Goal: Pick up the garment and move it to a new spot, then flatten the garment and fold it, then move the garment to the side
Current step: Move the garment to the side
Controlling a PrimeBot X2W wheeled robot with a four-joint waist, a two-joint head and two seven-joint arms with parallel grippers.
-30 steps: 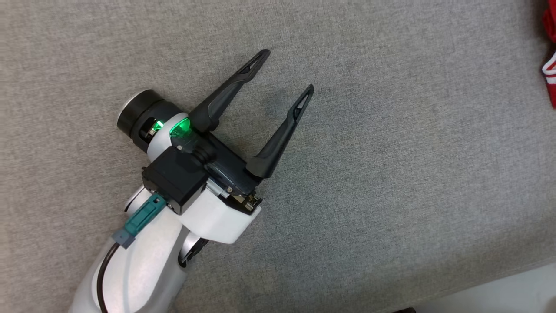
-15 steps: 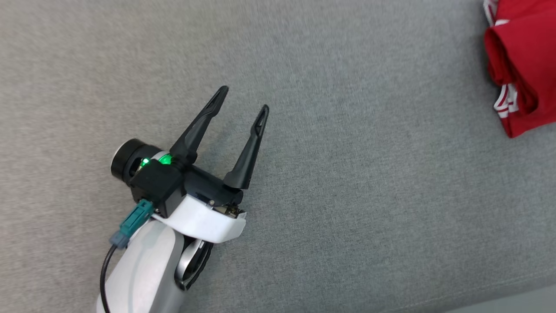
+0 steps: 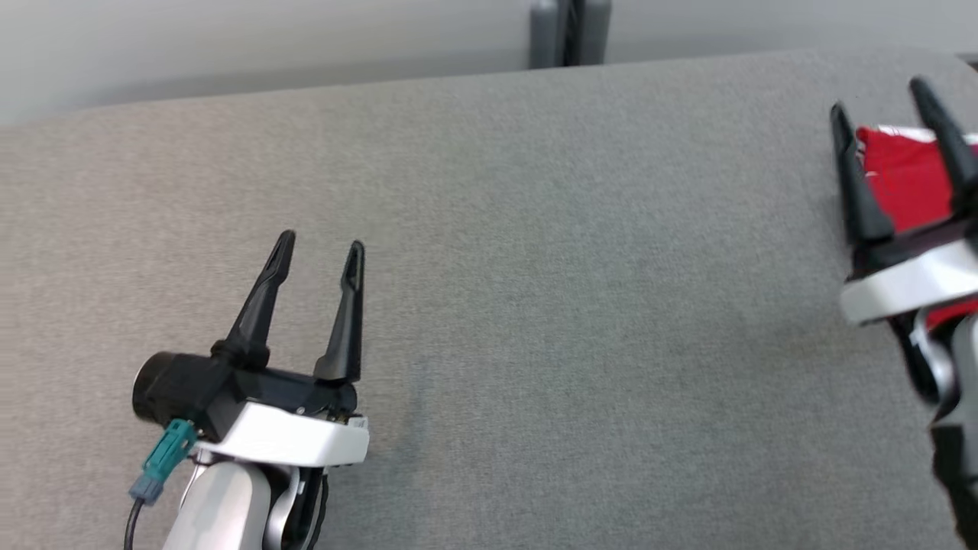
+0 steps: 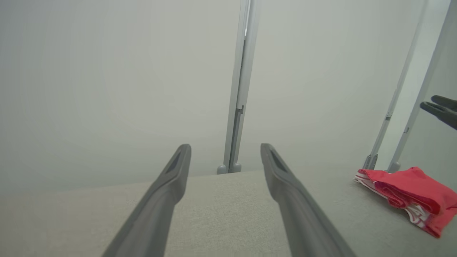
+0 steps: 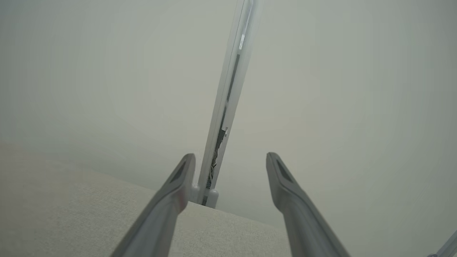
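Observation:
The garment (image 3: 901,179) is a red bundle with white-striped trim, lying folded near the right end of the grey fabric surface (image 3: 581,290). It also appears at the lower right of the left wrist view, garment (image 4: 410,187). My right gripper (image 3: 879,98) stands open at the right edge, its fingers in front of the garment. In the left wrist view its fingertips (image 4: 441,109) hang well above the cloth, apart from it. My left gripper (image 3: 322,244) is open and empty at the lower left, far from the garment. Both wrist views show wide-spread jaws: left gripper (image 4: 225,148), right gripper (image 5: 230,157).
The surface's far edge (image 3: 458,80) runs along the top, with a pale wall behind it. A grey vertical post (image 3: 569,34) stands behind the middle. Slim metal legs (image 4: 371,160) rise beyond the garment. The broad middle is bare grey fabric.
The head camera has tilted up, so the far edge, the wall and my right gripper came into view. My left gripper turned to point straight up the view. Both stayed open.

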